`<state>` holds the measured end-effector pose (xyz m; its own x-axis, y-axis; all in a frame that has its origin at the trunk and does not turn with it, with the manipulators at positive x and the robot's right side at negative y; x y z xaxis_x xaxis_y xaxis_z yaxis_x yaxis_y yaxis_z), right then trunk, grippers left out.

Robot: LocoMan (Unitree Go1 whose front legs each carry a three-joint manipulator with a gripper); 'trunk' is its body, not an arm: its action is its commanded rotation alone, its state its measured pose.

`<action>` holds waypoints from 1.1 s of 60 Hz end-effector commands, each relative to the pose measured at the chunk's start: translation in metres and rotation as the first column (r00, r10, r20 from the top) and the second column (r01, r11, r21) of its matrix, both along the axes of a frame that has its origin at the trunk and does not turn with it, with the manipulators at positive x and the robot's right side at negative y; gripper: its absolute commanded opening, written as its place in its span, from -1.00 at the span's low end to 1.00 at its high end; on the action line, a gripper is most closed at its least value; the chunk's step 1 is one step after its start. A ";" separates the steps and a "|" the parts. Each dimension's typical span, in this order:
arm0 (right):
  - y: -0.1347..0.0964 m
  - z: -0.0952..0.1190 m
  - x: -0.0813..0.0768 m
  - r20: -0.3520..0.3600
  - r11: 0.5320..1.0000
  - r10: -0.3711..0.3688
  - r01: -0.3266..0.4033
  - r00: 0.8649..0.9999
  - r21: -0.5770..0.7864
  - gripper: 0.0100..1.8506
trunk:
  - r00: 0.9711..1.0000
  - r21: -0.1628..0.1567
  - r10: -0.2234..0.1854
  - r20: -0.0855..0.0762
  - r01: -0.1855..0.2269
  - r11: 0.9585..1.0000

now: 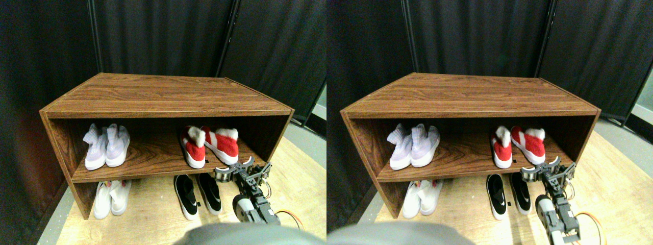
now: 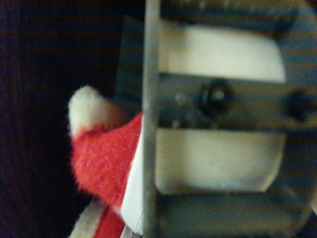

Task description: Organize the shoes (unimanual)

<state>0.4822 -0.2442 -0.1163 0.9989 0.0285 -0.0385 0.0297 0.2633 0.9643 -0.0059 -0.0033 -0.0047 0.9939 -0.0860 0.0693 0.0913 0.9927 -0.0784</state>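
Black curtains [image 1: 163, 35] hang behind a wooden shoe rack [image 1: 163, 94] that stands on a light plywood floor [image 1: 301, 178]. On the rack's shelf [image 1: 148, 163], at the left, a lavender pair [image 1: 106, 147] sits side by side with toes toward the front. At the right of the same shelf is the red pair with white fluffy trim [image 1: 209, 145]; its two shoes touch near the heels and splay apart toward the toes. Under the shelf, on the floor, a white pair [image 1: 112, 198] lies at the left and a black pair with white logos [image 1: 198, 194] lies right of the middle, soles white.

The right gripper [image 1: 242, 171] reaches in from the lower right and hovers at the shelf's front edge, just beside the toe of the right-hand red shoe and above the black pair. In the stereo view its jaws appear spread and nothing sits between them, though they are small there.

The wrist view shows what the wide view cannot: the red fuzzy upper [image 2: 106, 163] and a tuft of white trim [image 2: 86, 106] close in front of the dark jaw frame [image 2: 218, 124], with a strip of white sole at the frame's edge. Whether jaw and shoe touch I cannot tell from this blurred picture.
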 end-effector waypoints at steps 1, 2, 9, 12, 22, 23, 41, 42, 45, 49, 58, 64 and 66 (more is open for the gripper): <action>0.001 0.011 -0.008 0.062 0.998 0.060 -0.059 0.996 -0.013 0.60 | 1.000 -0.013 0.013 -0.026 -0.014 1.000; 0.000 0.013 -0.011 0.070 0.998 0.067 -0.065 0.995 -0.022 0.60 | 1.000 -0.013 0.013 -0.026 -0.014 1.000; -0.001 0.022 -0.027 0.111 0.993 0.114 -0.111 0.987 -0.039 0.63 | 0.999 -0.011 0.011 -0.032 -0.012 1.000; -0.003 0.027 -0.037 0.118 0.990 0.137 -0.134 0.983 -0.033 0.68 | 0.999 -0.010 0.009 -0.031 -0.010 1.000; -0.009 0.043 -0.062 0.149 0.988 0.155 -0.151 0.977 -0.034 0.53 | 0.999 -0.006 0.004 -0.034 -0.004 1.000; -0.009 0.044 -0.063 0.149 0.988 0.157 -0.154 0.976 -0.033 0.48 | 0.999 -0.006 0.004 -0.034 -0.004 1.000; -0.035 0.069 -0.059 0.249 0.953 0.119 -0.040 0.961 -0.301 -0.94 | 0.999 -0.011 0.004 -0.034 -0.004 1.000; -0.035 0.069 -0.059 0.249 0.953 0.119 -0.040 0.961 -0.301 -0.94 | 0.999 -0.011 0.003 -0.034 -0.003 1.000; -0.037 0.071 -0.053 0.247 0.958 0.084 -0.010 0.965 -0.288 -0.94 | 0.999 -0.012 0.002 -0.034 -0.002 1.000; -0.041 0.072 -0.042 0.229 0.963 0.070 -0.006 0.971 -0.270 -0.94 | 0.999 -0.014 0.003 -0.034 -0.003 1.000; -0.048 0.065 -0.005 0.212 0.965 0.032 0.024 0.977 -0.259 -0.94 | 0.999 -0.019 0.008 -0.034 -0.008 1.000; -0.051 0.057 0.014 0.182 0.965 -0.001 0.049 0.983 -0.258 -0.94 | 0.999 -0.022 0.009 -0.034 -0.010 1.000; -0.052 0.055 0.019 0.165 0.963 -0.015 0.059 0.986 -0.263 -0.94 | 0.999 -0.024 0.011 -0.035 -0.012 1.000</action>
